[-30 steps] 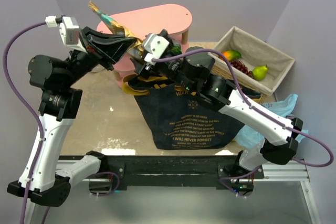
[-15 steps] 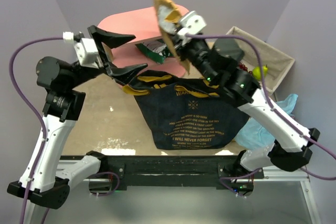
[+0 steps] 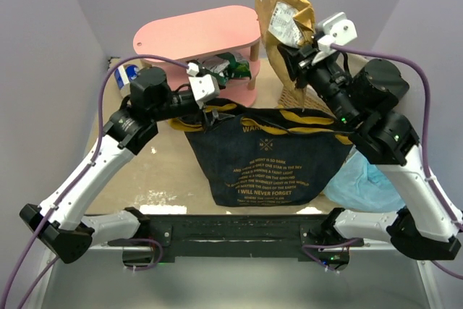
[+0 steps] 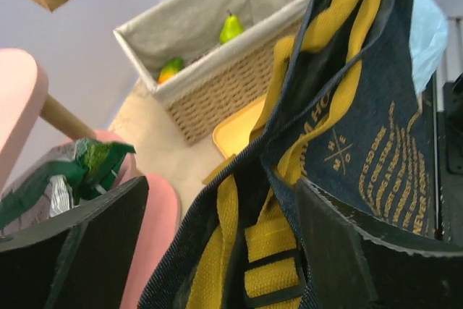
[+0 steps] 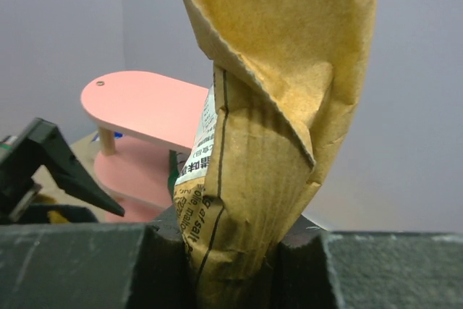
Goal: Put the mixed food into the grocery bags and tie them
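Above denim tote (image 3: pixel 268 157), tan crisp bag (image 3: pixel 283 12) is pinched by right gripper (image 5: pixel 235 251).
At tote mouth, left gripper (image 4: pixel 217 247) is spread wide, empty; bag should be lowered straight in.

Tan crisp bag (image 5: pixel 269 106) in right hand (image 5: pixel 235 269)

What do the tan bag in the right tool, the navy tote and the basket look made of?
Tan crisp bag: matte kraft-like paper, creased and crumpled; possibly lined film.
Navy tote: denim-like woven cloth, with yellow webbing handles.
Basket: woven wicker, with a pale cloth lining.
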Tool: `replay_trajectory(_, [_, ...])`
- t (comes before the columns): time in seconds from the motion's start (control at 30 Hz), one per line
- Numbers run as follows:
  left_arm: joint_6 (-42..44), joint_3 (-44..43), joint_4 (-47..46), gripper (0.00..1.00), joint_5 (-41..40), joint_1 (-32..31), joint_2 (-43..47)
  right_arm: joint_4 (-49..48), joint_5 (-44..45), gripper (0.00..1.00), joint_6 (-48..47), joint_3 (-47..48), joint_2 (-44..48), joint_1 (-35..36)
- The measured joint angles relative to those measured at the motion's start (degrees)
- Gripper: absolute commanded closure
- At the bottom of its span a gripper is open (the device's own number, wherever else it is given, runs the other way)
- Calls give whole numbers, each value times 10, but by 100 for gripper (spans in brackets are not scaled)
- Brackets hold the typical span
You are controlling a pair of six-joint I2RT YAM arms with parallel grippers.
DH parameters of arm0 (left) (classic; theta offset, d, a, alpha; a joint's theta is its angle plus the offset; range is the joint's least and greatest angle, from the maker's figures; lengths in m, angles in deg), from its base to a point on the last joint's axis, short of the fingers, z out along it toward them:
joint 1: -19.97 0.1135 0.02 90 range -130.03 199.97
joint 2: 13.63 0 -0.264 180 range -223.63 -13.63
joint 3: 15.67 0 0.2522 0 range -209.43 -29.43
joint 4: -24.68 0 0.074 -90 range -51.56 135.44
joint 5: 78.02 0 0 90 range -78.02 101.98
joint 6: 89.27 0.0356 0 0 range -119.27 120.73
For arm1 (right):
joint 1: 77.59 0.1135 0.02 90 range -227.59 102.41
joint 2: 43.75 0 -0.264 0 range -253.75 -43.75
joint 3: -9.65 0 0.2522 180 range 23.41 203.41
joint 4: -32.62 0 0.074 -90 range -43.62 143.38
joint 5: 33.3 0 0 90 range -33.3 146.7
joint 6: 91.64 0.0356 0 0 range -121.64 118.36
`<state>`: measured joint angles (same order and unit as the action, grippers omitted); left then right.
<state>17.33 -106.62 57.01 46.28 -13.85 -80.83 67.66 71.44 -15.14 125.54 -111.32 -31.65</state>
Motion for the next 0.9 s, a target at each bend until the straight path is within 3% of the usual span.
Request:
replay_trajectory(0.13, [21,0,33,30,-32,-22,-1,27,-38,100,23,-7,27,0])
replay_trajectory(0.2, [26,0,46,30,-40,-31,-1,38,-57,100,33,-10,40,0])
replay_trajectory(0.3, [26,3,54,19,-47,-40,3,54,-87,100,42,-11,56,0])
replay_trajectory(0.47, [25,31,54,14,-51,-46,34,69,-137,100,47,-13,78,0])
replay_trajectory(0.77, [25,85,31,20,-60,-59,111,87,-161,100,47,-23,86,0])
replay_trajectory(0.9, [25,101,20,30,-63,-63,120,94,-171,100,47,-23,76,0])
